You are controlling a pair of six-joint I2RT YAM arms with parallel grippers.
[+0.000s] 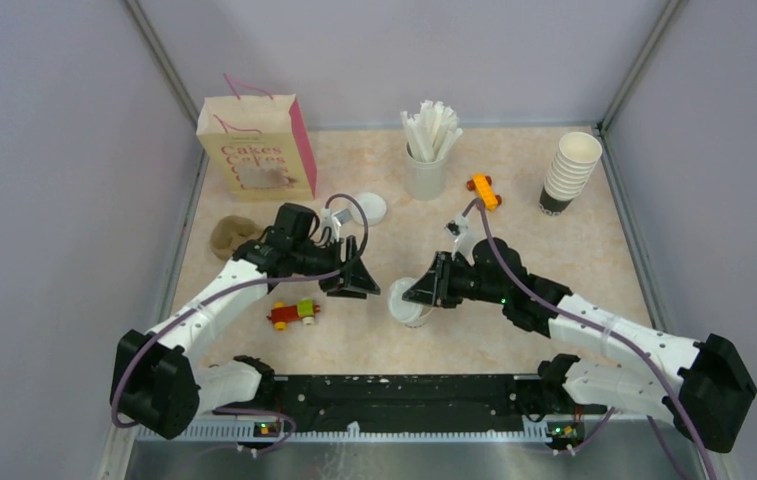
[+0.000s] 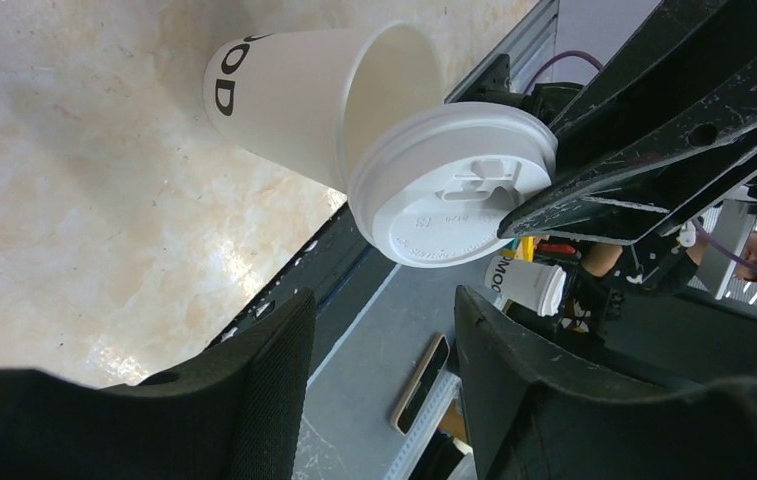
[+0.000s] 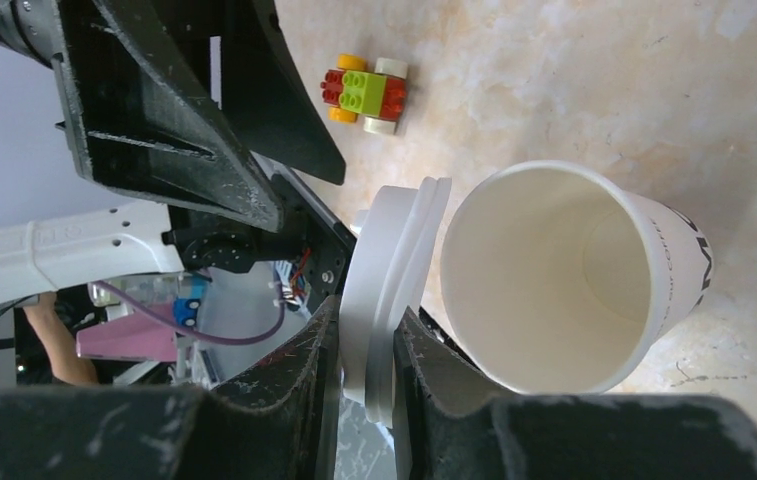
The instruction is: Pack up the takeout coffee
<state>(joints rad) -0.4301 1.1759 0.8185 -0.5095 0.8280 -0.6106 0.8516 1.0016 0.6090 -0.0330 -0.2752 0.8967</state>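
The white paper cup (image 1: 407, 312) stands open on the table at centre; it also shows in the right wrist view (image 3: 564, 280) and the left wrist view (image 2: 294, 90). My right gripper (image 1: 424, 288) is shut on a flat white lid (image 3: 389, 270), held edge-on at the cup's rim. The lid (image 2: 454, 185) leans against the rim and does not sit on it. My left gripper (image 1: 352, 282) is open and empty just left of the cup, its fingers (image 2: 254, 400) wide apart.
A "Cakes" paper bag (image 1: 254, 150) stands at the back left, with a brown cup tray (image 1: 234, 235) in front of it. A second lid (image 1: 372, 208), a holder of white sticks (image 1: 426, 150), an orange toy (image 1: 484, 190), stacked cups (image 1: 569, 172) and a red-green toy car (image 1: 292, 314) lie around.
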